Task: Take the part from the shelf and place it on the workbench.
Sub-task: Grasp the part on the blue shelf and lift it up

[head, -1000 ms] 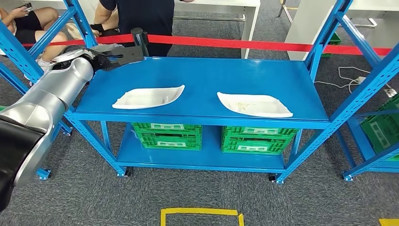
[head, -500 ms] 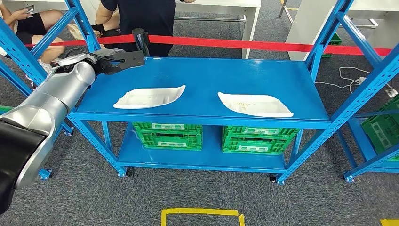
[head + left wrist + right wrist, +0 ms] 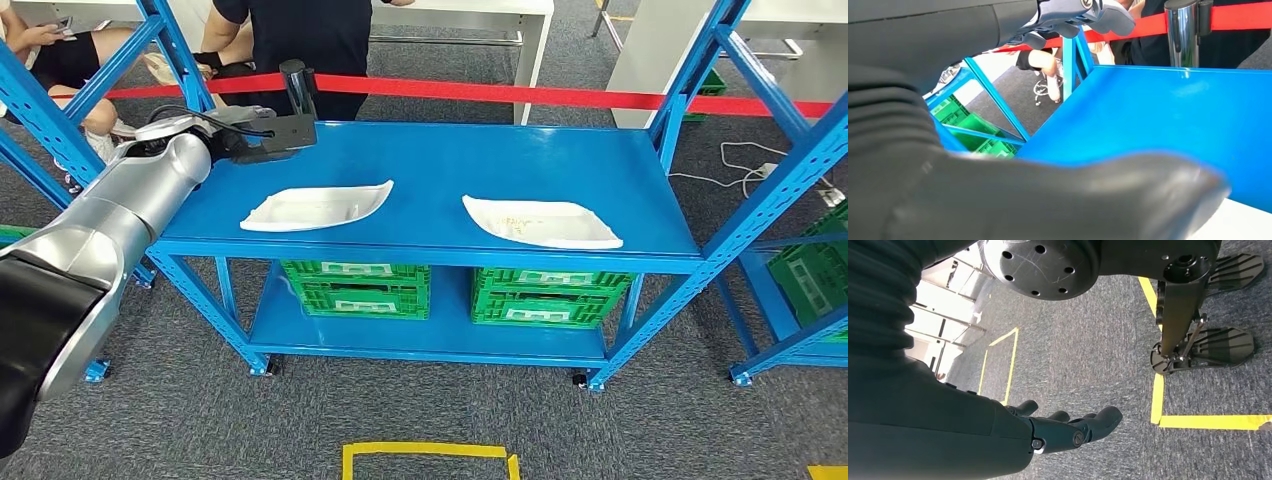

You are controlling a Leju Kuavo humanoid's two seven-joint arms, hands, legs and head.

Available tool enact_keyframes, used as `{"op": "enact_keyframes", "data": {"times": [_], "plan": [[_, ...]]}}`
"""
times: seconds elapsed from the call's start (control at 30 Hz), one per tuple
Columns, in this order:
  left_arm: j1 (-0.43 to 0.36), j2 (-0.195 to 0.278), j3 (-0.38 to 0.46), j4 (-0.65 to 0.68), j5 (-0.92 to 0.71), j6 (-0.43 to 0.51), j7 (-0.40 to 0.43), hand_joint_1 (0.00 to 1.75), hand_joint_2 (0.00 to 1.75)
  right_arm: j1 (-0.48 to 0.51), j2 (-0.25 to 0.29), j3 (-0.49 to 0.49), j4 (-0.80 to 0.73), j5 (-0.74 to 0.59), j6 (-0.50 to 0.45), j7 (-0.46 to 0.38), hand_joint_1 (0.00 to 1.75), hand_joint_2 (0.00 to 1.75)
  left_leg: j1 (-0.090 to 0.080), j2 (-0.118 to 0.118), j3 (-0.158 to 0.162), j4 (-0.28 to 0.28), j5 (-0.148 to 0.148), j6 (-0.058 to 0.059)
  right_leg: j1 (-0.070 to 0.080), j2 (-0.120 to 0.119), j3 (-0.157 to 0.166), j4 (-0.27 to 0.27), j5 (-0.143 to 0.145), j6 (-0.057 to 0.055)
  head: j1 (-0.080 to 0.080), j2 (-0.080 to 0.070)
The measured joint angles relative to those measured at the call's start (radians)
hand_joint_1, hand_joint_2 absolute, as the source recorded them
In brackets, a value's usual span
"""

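The blue shelf (image 3: 430,170) bears two white parts. The left hand (image 3: 262,130) hovers empty with fingers spread, poised to reach the nearer part (image 3: 315,208) just beside it. The right hand (image 3: 1068,427) hangs loosely open over the floor.

On the blue metal shelf (image 3: 440,160), the white moulded plastic part (image 3: 316,208) lies at 9 o'clock and a second white moulded part (image 3: 541,222) at 3 o'clock, well apart. Two stacks of green plastic crates (image 3: 357,288) sit on the tier below.
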Motion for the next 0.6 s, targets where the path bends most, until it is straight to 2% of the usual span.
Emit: {"op": "enact_keyframes", "data": {"times": [0.33, 0.6], "plan": [[0.002, 0.003, -0.020, 0.002, -0.010, -0.038, -0.011, 0.00, 1.75, 0.000, 0.000, 0.000, 0.000, 0.005, 0.000, 0.000, 0.00, 1.75, 0.000, 0.000, 0.000, 0.000, 0.000, 0.000, 0.000, 0.000, 0.000, 0.000, 0.000, 0.000, 0.000, 0.000], [0.012, 0.007, -0.035, 0.003, 0.016, -0.124, -0.089, 0.00, 1.75, 0.000, 0.000, 0.000, 0.000, 0.008, 0.000, 0.000, 0.00, 1.75, 0.000, 0.000, 0.000, 0.000, 0.000, 0.000, 0.000, 0.000, 0.000, 0.000, 0.000, 0.000, 0.000, 0.000]]}}
